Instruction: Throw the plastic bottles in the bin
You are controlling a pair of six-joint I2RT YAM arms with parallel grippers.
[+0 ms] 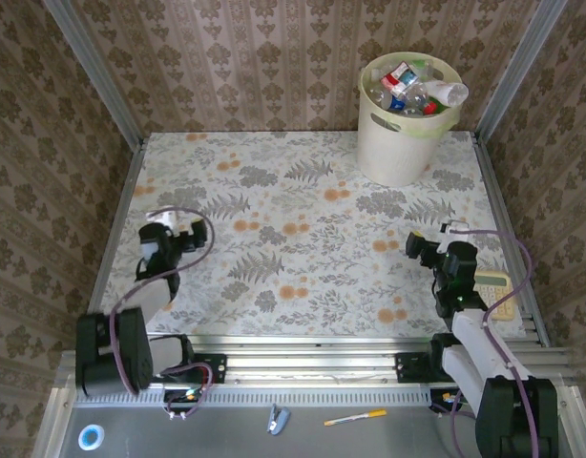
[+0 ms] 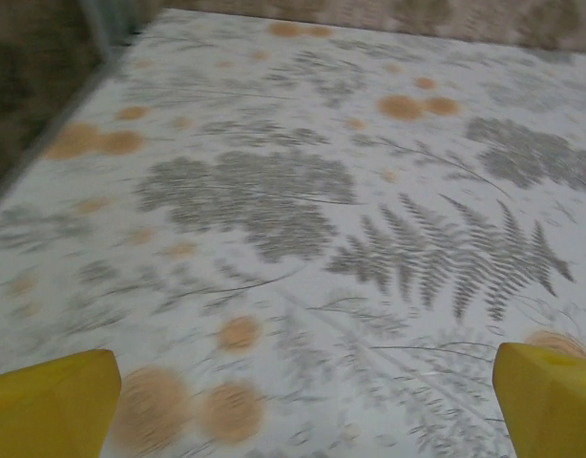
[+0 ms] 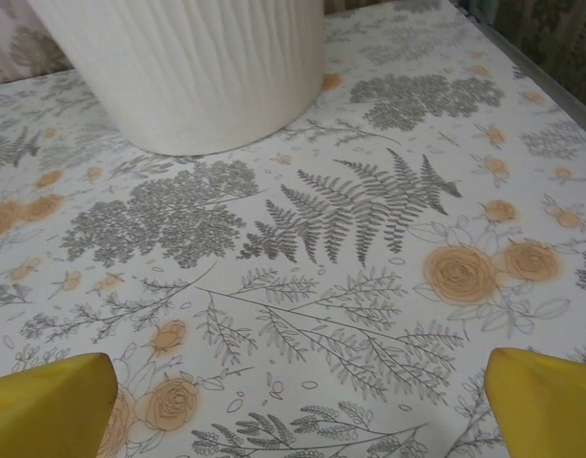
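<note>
The cream-white bin (image 1: 400, 141) stands at the far right of the table, and its ribbed wall (image 3: 188, 67) fills the top left of the right wrist view. Several plastic bottles (image 1: 414, 88) with red, blue and clear parts lie piled inside it up to the rim. My left gripper (image 1: 171, 232) moves above the table at the near left, open, with yellow fingertips (image 2: 54, 408) wide apart over bare cloth. My right gripper (image 1: 429, 245) hovers above the table at the near right, open too, its yellow fingertips (image 3: 546, 405) spread with nothing between them.
A floral cloth (image 1: 303, 229) covers the table. A pale yellow calculator (image 1: 497, 294) lies at the near right edge beside the right arm. Metal rails (image 1: 116, 219) border the sides. A pen (image 1: 355, 417) and a small clip (image 1: 278, 418) lie on the front ledge.
</note>
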